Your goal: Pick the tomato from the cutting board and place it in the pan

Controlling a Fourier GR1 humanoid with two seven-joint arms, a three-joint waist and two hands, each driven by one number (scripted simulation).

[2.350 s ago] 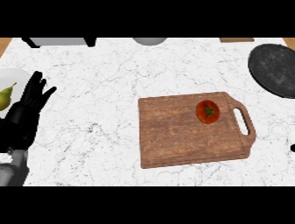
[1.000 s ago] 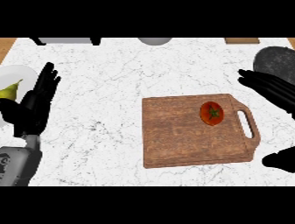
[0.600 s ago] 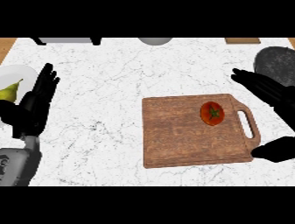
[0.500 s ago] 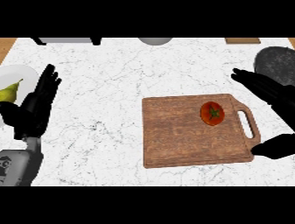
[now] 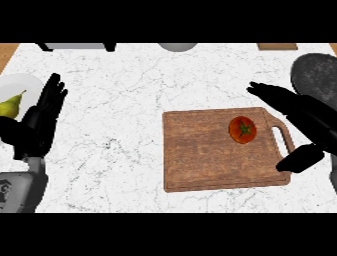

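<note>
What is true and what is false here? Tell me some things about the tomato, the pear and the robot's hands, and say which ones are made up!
1. The tomato lies on the cutting board. True.
2. The right hand has its fingers curled round the tomato. False: its fingers are straight, and the tomato lies free on the board beside the hand.
3. A pear lies on the white plate. True.
4. The pan stands to the left of the cutting board. False: it stands at the far right of the counter, beyond the right hand.
5. The left hand is open, next to the plate. True.
</note>
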